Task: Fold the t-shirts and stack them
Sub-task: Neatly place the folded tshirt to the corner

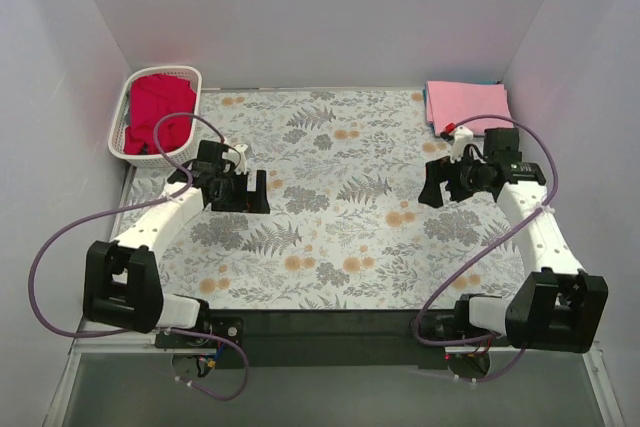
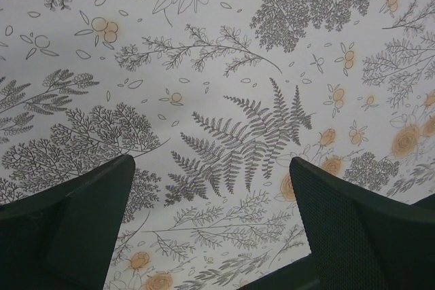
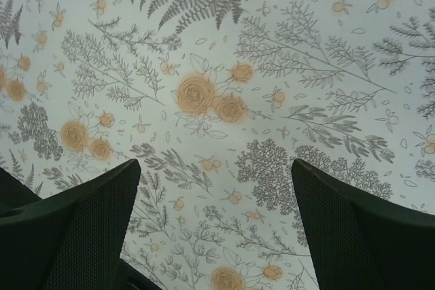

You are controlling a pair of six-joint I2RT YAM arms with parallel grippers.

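Note:
A folded light pink t-shirt point(image 1: 464, 104) lies at the back right corner of the table, with a sliver of teal cloth point(image 1: 497, 85) showing at its left edge. A bright red t-shirt point(image 1: 158, 113) lies bunched in the white lattice basket point(image 1: 122, 132) at the back left. My left gripper point(image 1: 250, 192) is open and empty above the floral cloth, left of centre. My right gripper point(image 1: 433, 186) is open and empty, in front of the pink shirt. Both wrist views show only the floral cloth between open fingers point(image 2: 75, 219) point(image 3: 353, 225).
A floral-patterned cloth point(image 1: 330, 197) covers the table. White walls close in the back and both sides. Purple cables point(image 1: 60, 237) loop from each arm. A dark strip point(image 1: 330, 322) runs along the near edge between the arm bases.

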